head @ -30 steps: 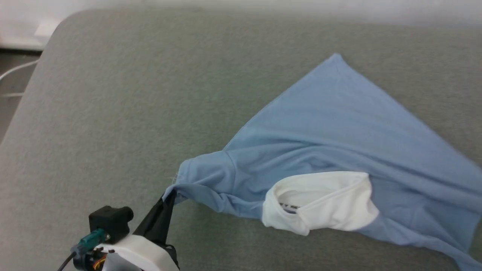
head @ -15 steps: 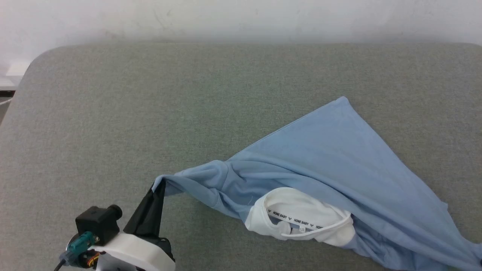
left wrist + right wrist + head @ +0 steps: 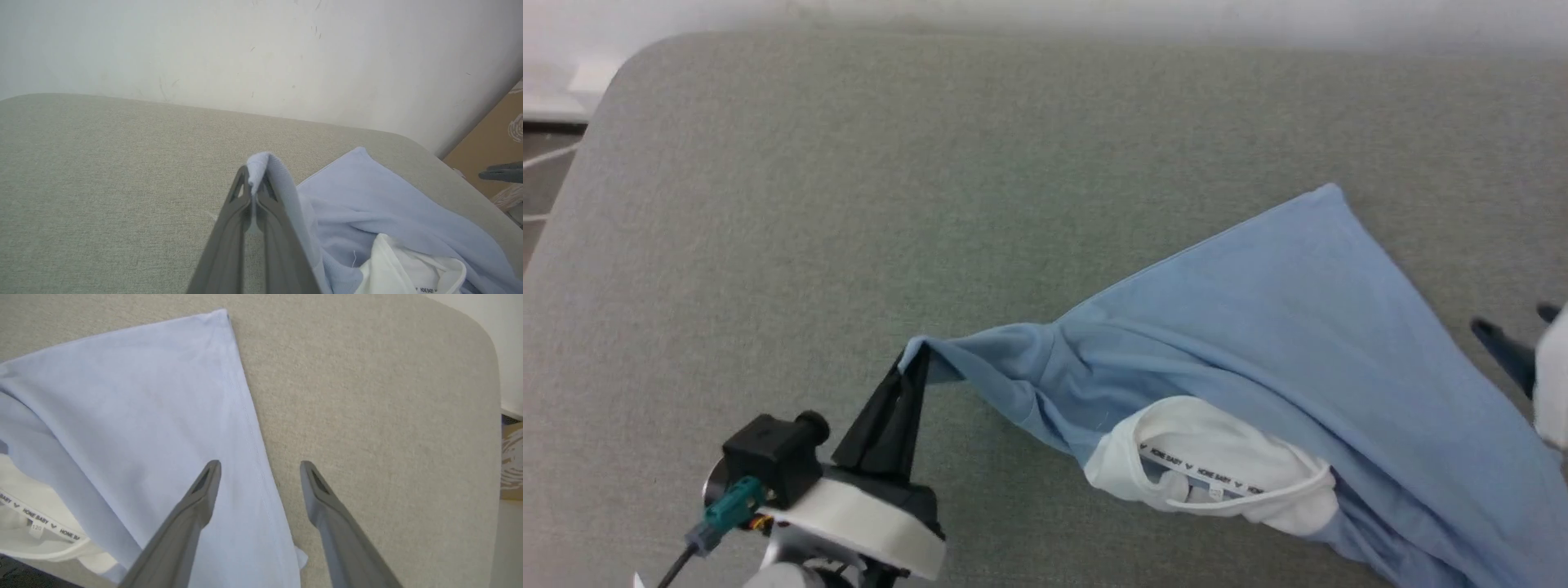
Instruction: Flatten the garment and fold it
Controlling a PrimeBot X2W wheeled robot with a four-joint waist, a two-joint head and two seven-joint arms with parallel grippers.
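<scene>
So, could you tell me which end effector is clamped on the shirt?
The left end effector, pinching the shirt by its edge; the right end effector hangs open.

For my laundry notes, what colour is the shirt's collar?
The collar is white, on a light blue garment; the head view shows it best.

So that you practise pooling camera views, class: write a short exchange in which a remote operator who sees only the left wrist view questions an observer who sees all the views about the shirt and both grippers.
Operator: My left gripper is shut on a fold of the garment. Is the right gripper open?
Observer: Yes. The right gripper is open and holds nothing.
Operator: Where is it?
Observer: In its own wrist view it straddles the garment's side edge, with cloth on one side and the grey surface on the other.
</scene>
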